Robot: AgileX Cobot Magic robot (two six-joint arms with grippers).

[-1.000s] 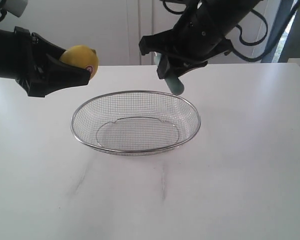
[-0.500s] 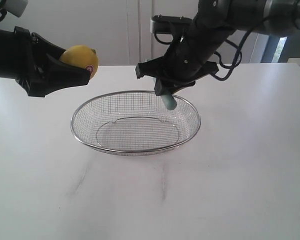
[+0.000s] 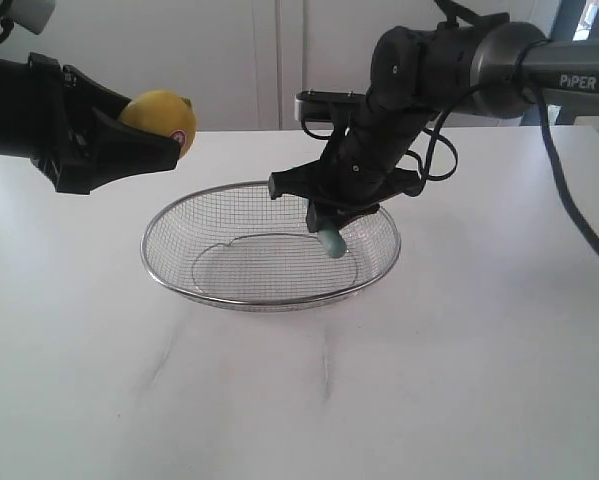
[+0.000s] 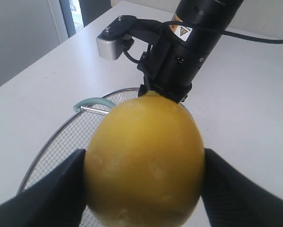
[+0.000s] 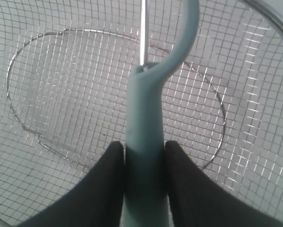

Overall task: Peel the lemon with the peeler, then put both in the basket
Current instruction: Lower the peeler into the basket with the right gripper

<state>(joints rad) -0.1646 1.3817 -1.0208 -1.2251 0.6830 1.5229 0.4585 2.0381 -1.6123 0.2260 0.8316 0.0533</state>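
Note:
The yellow lemon (image 3: 161, 116) is held in the air left of the basket, my left gripper (image 3: 164, 135) shut on it; in the left wrist view the lemon (image 4: 143, 161) fills the space between the two black fingers (image 4: 61, 189). My right gripper (image 3: 331, 222) is shut on the pale teal peeler (image 3: 332, 240), whose handle end hangs inside the silver wire basket (image 3: 209, 297), near its right back wall. In the right wrist view the peeler (image 5: 146, 142) points at the mesh floor of the basket (image 5: 61, 94), its metal blade (image 5: 144, 33) at the upper end, well above the mesh.
The basket stands in the middle of a white table (image 3: 459, 380). White cabinet doors (image 3: 269, 60) rise behind the table's far edge. The right arm (image 3: 449, 60) reaches in from the upper right over the basket's rim.
My right gripper has come down and slightly forward, carrying the peeler from above the basket's back rim into the basket. The left gripper and lemon have stayed still.

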